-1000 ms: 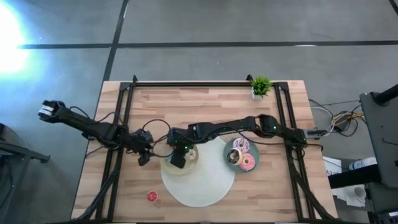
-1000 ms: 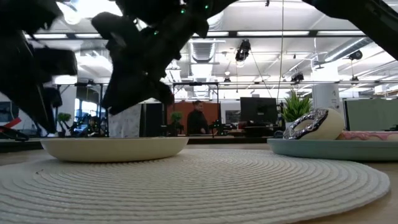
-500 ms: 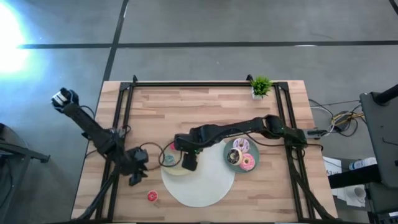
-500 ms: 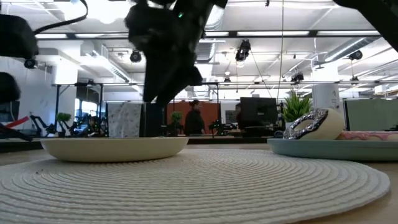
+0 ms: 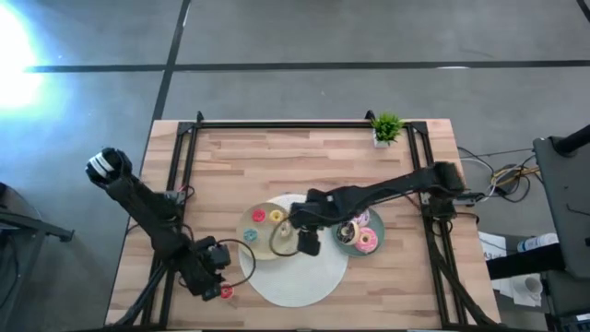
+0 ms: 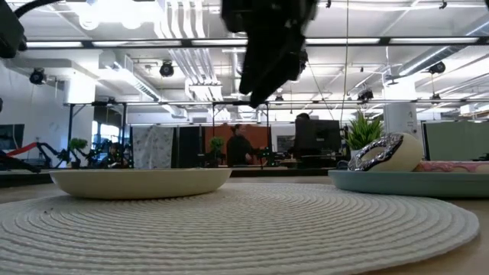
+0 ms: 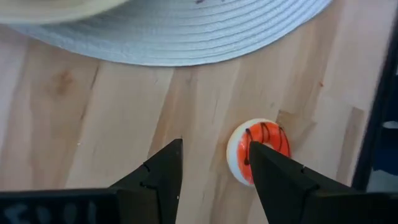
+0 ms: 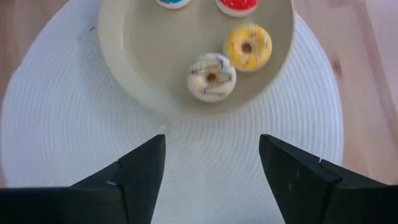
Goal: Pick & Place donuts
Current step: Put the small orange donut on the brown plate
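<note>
Now: Four Donuts On The Beige Plate

The mat point(image 5: 304, 281) carries a beige plate point(image 8: 124, 43) with four donuts point(image 8: 212, 76). Right gripper point(image 8: 211, 163) hovers above, fingers released. Left gripper point(image 7: 212, 163), fingers apart, sits beside an orange donut point(image 7: 264, 149) on the surface point(image 5: 277, 166).

Table point(image 5: 304, 157): pale wood planks, matt. Mat point(image 8: 186, 162): white, ribbed woven cord. Beige plate point(image 8: 130, 50): smooth, matt. Donuts point(image 8: 211, 76): glossy plastic icing.
</note>
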### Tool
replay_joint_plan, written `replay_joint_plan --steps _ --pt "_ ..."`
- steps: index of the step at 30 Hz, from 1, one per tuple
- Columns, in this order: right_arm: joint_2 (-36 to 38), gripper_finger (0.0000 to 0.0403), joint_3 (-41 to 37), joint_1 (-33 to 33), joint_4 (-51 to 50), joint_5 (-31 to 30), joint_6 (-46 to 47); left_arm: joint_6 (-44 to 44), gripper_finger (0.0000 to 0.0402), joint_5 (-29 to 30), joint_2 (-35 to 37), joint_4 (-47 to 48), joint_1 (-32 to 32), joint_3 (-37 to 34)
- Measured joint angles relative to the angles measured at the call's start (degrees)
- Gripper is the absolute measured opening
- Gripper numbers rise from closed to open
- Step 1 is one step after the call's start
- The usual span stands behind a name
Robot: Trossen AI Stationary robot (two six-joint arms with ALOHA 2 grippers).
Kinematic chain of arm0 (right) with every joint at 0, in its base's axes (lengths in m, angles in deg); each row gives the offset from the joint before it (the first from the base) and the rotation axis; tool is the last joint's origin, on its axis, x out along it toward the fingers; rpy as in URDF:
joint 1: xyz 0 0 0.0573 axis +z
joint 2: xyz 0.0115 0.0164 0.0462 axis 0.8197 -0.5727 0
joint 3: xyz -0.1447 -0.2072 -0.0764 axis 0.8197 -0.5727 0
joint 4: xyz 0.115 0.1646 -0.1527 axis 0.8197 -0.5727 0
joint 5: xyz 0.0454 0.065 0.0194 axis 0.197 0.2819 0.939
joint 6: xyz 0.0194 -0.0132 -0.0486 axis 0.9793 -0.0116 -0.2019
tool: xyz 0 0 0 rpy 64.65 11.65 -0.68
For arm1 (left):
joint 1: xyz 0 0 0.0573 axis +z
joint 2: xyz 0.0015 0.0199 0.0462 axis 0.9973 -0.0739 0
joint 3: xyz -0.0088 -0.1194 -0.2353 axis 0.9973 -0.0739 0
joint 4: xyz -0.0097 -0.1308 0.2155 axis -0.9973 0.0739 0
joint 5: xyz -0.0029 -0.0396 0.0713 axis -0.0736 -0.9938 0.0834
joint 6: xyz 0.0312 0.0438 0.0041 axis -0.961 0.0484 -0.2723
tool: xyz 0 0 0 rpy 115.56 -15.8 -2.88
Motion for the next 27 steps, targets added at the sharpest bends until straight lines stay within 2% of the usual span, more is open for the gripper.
replay_joint_plan --steps 5,10,17,27 --pt "8.9 0.0256 -11.9 0.7 7.2 -2.1 6.0 3.7 0.0158 -3.1 -2.9 0.0 0.0 0.4" --pt "13.4 0.0256 -18.4 1.9 9.4 -3.3 9.0 3.8 0.0158 -5.1 -3.5 -1.3 -0.1 0.4" --pt "14.0 0.0256 -21.3 2.6 11.3 -3.6 10.4 4.8 0.0158 -5.2 -3.7 -4.7 -0.1 0.2" --pt "13.4 0.0256 -21.3 2.6 13.3 -3.7 10.2 6.1 0.0157 -6.3 -6.9 -8.8 -0.1 -0.5"
